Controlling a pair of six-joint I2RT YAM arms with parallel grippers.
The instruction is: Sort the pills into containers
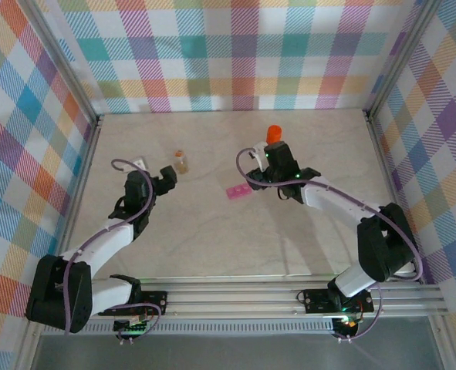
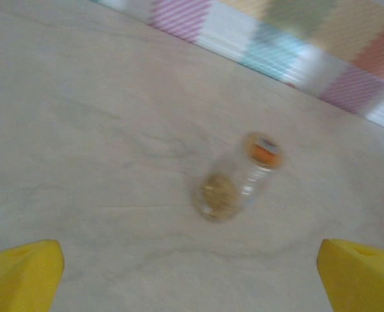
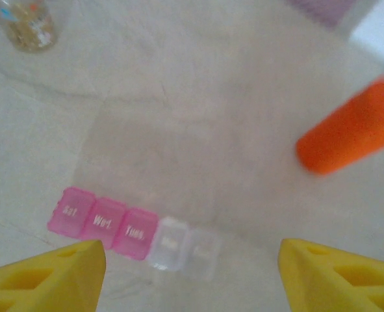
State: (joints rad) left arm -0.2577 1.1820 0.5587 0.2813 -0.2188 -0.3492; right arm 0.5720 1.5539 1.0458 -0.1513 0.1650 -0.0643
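The pink pill box lies flat on the table, just ahead of the right gripper — its fingers spread, holding nothing. An orange bottle sits farther right. The left gripper gapes wide before a small clear vial — gripping nothing

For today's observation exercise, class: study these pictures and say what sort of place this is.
Probably a robotics lab test cell: a left arm and a right arm bolted to an aluminium rail, with checked wall panels boxing in the tabletop.
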